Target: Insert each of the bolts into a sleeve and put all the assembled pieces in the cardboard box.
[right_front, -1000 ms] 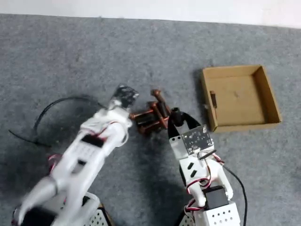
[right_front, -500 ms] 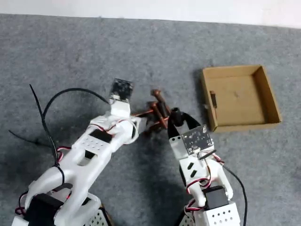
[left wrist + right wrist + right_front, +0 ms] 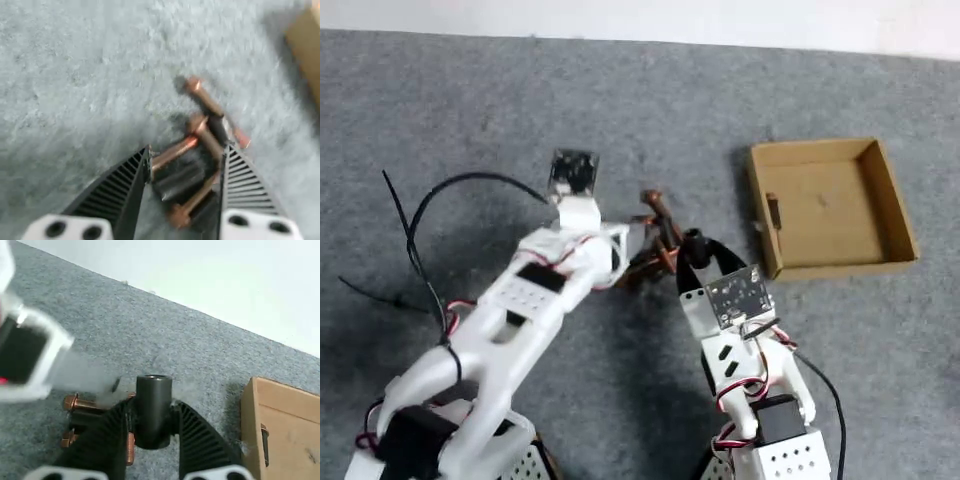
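Note:
A pile of copper bolts (image 3: 655, 215) and black sleeves lies on the grey carpet, left of the cardboard box (image 3: 892, 205). My left gripper (image 3: 185, 162) is open and low over the pile, one finger on each side of a copper bolt (image 3: 172, 152) and a black sleeve (image 3: 177, 180). My right gripper (image 3: 152, 427) is shut on an upright black sleeve (image 3: 153, 400), just right of the pile and seen as a sleeve (image 3: 695, 243) from above. One assembled piece (image 3: 773, 210) lies inside the box by its left wall.
The left arm's white body (image 3: 535, 300) slants across the carpet from the lower left. Black cables (image 3: 410, 225) loop on the carpet to its left. A white wall edge (image 3: 640, 20) borders the far side. Open carpet lies beyond the pile.
The left arm has swung its wrist round and moved right onto the pile, its gripper now straddling the bolts. The right arm and its sleeve have stayed still.

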You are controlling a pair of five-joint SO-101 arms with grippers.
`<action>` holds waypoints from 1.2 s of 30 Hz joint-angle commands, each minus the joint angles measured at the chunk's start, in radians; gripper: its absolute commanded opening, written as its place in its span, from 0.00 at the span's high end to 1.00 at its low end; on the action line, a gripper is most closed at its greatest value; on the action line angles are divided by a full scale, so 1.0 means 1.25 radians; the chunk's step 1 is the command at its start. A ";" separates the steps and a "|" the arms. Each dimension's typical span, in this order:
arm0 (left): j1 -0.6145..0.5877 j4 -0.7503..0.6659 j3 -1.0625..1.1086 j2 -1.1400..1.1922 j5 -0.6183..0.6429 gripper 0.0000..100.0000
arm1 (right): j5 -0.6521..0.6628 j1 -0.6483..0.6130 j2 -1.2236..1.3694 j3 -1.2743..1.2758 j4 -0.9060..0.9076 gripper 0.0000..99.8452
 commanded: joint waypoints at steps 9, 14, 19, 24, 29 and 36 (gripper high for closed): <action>0.064 0.053 -0.256 0.255 0.243 0.78 | 0.001 0.008 -0.009 0.094 0.001 1.00; 0.064 0.054 -0.250 0.262 0.244 0.79 | 0.001 0.007 -0.012 0.094 0.001 1.00; 0.060 0.052 -0.256 0.265 0.243 0.86 | 0.001 0.007 -0.012 0.094 0.001 1.00; 0.071 0.052 -0.256 0.267 0.242 0.85 | 0.001 0.007 -0.013 0.094 0.001 1.00; 0.102 0.052 -0.256 0.287 0.242 0.85 | 0.001 0.007 -0.013 0.094 0.001 1.00; 0.110 0.055 -0.348 0.418 0.242 0.85 | 0.001 0.007 -0.013 0.094 0.001 1.00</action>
